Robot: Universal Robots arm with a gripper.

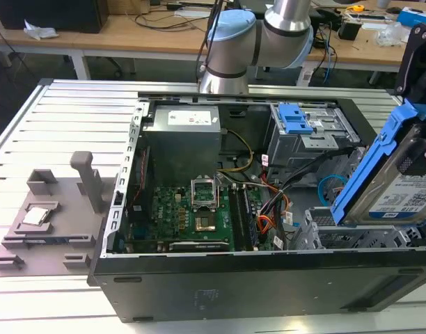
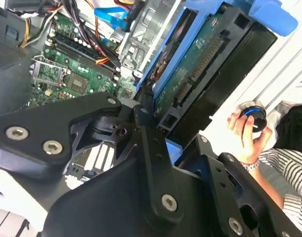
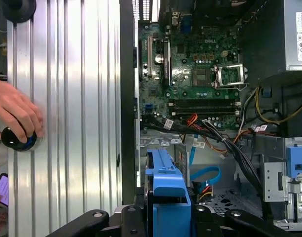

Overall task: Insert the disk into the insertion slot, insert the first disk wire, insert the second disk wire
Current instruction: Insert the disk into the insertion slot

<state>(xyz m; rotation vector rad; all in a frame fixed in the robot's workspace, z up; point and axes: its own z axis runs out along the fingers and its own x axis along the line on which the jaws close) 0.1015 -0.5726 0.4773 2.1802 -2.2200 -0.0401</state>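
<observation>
I have the hand (image 3: 168, 205) clamped on the disk (image 1: 401, 188), gripping its blue carrier from both sides. The drive hangs tilted, label side out, above the corner of the open computer case (image 1: 269, 289) at the exterior view's right. I judge the tilt is meant to line it up with the insertion slot (image 1: 342, 233), the grey perforated cage in that same corner of the case, which looks empty.

Inside the case, the green motherboard (image 1: 192, 212) covers the floor and the power supply (image 1: 182, 136) sits at the far end. Loose wires (image 1: 272, 212) and a blue cable (image 3: 205, 175) lie between board and cage, none plugged into the disk. The case lies on its side on the slatted desk (image 1: 67, 118).
</observation>
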